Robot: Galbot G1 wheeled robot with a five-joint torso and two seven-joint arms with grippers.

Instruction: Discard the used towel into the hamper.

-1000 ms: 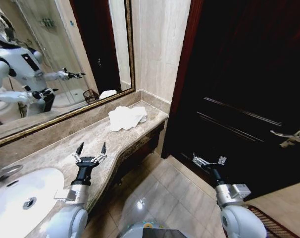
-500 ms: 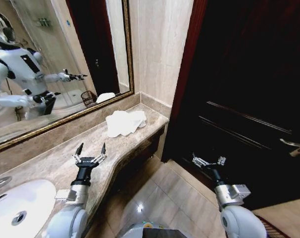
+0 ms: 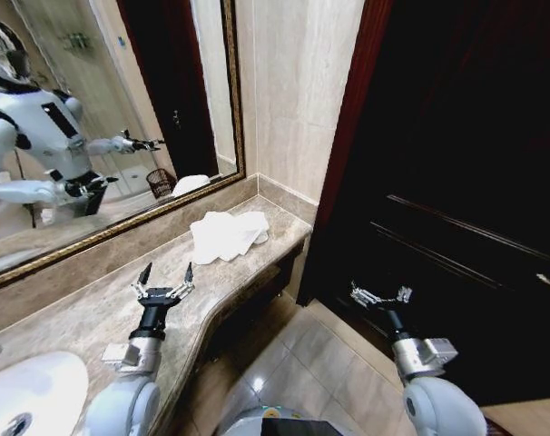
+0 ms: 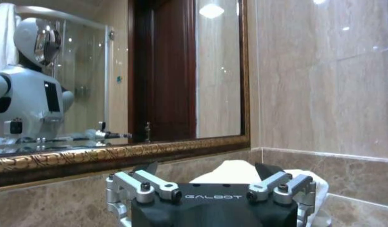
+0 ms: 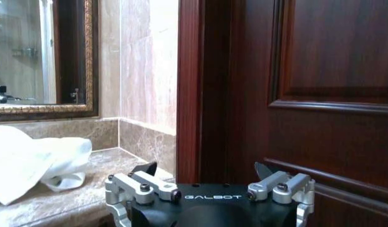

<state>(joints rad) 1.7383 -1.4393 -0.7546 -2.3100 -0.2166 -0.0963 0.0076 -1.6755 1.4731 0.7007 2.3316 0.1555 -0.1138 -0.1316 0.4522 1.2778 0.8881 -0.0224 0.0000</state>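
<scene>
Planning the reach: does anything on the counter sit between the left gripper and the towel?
Nothing visible does. The left gripper is open over bare marble counter, and the towel lies ahead near the corner.

I'm seeing my left hand (image 5: 205,171) hanging open, a white towel (image 5: 31,163) lying on the table (image 5: 86,189) beyond it.

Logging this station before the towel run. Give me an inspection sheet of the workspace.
Surface: marble counter, sink at its near end.
Job's things: white towel crumpled at the counter's far end by the wall corner; hamper reflection in the mirror.
Clutter: nothing seen.
Grippers: left gripper open, above the counter short of the towel; right gripper open, over the floor before the door.
Cables: nothing seen.
Surroundings: framed mirror, dark wooden door, tiled floor.
</scene>
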